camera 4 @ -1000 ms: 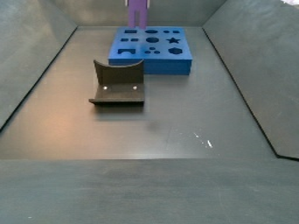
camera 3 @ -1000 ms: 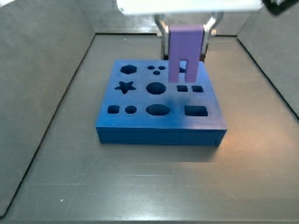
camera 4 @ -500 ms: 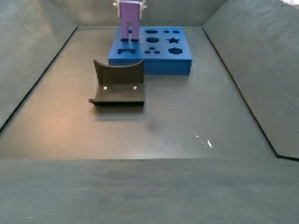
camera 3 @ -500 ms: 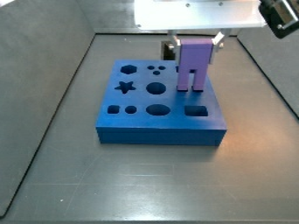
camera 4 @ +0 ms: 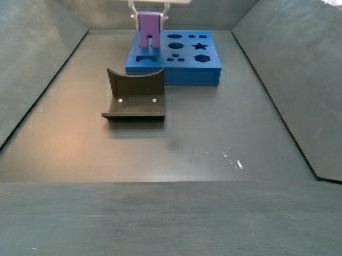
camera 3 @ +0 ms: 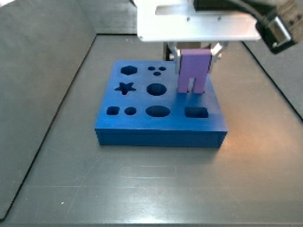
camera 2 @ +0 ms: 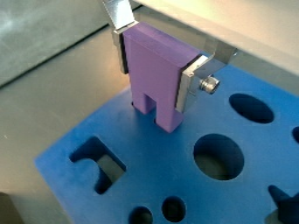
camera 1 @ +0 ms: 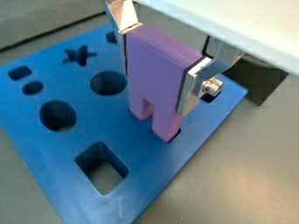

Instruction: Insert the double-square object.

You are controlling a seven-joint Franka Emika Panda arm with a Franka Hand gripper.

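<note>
The gripper (camera 1: pixel 163 63) stands over one edge of the blue board (camera 1: pixel 70 131), its silver fingers (camera 2: pixel 194 77) pinching the double-square object (camera 1: pixel 156 74) by its upper part. The peg hangs upright with its two square prongs down at the board's surface; whether they have entered their holes I cannot tell. I judge this the insertion step itself. The next move likely calls for a straight push down, prongs kept square. The dark curved piece (camera 4: pixel 134 96) sits apart on the worktop (camera 4: pixel 201 150).
</note>
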